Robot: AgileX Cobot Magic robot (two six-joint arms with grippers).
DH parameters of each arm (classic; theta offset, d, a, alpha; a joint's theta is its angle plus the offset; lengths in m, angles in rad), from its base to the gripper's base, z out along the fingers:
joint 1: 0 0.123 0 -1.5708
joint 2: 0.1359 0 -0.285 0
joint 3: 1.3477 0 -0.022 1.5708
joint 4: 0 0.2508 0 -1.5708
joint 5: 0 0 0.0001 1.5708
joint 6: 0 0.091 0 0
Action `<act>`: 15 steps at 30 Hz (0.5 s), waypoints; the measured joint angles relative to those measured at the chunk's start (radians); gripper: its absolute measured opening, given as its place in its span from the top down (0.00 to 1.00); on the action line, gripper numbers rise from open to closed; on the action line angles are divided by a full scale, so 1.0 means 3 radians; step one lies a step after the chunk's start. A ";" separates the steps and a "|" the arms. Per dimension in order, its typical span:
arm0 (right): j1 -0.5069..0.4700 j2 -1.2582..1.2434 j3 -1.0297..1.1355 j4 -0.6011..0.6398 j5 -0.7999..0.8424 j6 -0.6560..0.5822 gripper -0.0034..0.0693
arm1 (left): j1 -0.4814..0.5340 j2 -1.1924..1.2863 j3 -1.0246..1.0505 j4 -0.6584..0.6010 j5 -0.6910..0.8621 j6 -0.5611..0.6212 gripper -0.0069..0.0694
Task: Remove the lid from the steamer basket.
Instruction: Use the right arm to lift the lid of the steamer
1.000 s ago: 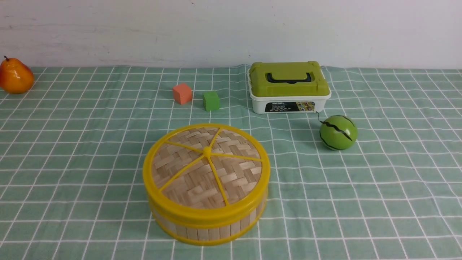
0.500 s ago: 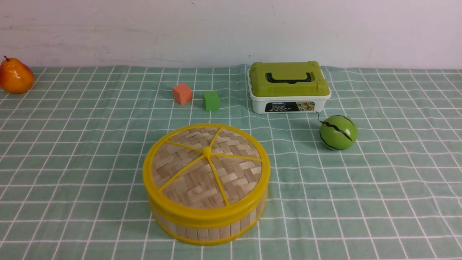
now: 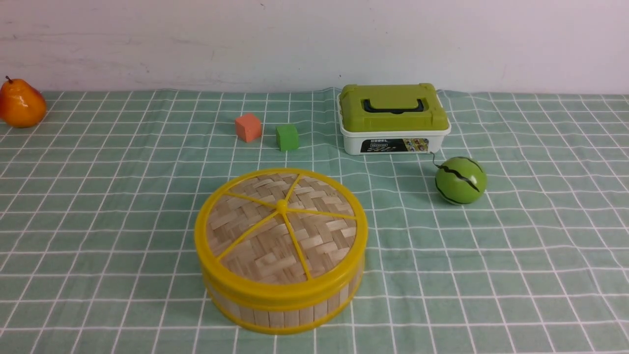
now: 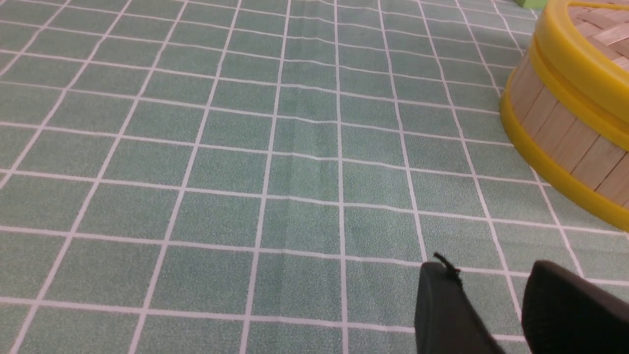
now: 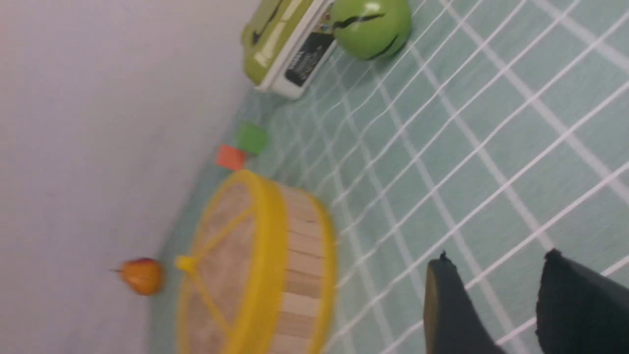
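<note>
The lid (image 3: 281, 231), woven pale bamboo with a yellow rim and yellow spokes, sits closed on the steamer basket (image 3: 282, 309) near the table's front middle. The basket's slat wall also shows in the left wrist view (image 4: 565, 142), and both lid (image 5: 221, 265) and basket wall (image 5: 302, 275) show in the right wrist view. Neither gripper appears in the front view. My left gripper (image 4: 486, 275) is open and empty above the cloth, apart from the basket. My right gripper (image 5: 496, 265) is open and empty above the cloth, apart from the basket.
A white box with an olive-green top (image 3: 394, 118) stands behind the basket on the right. A green watermelon ball (image 3: 460, 180) lies beside it. An orange cube (image 3: 247, 127) and a green cube (image 3: 287, 137) sit behind the basket. An orange pear (image 3: 20, 104) is far left.
</note>
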 joint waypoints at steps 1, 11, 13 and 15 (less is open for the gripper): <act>0.0000 0.0000 0.0000 0.0032 0.0000 0.0014 0.63 | 0.0000 0.0000 0.0000 0.0000 0.0000 0.0000 0.60; 0.0000 0.0000 0.0000 0.0239 -0.0007 -0.0252 0.63 | 0.0000 0.0000 0.0000 0.0000 0.0000 0.0000 0.60; 0.0000 0.0000 -0.0026 0.0213 0.0044 -0.0556 0.63 | 0.0000 0.0000 0.0000 0.0000 0.0000 0.0000 0.60; 0.0000 0.0068 -0.0202 0.0176 0.0250 -0.0926 0.66 | 0.0000 0.0000 0.0000 0.0000 0.0000 0.0000 0.60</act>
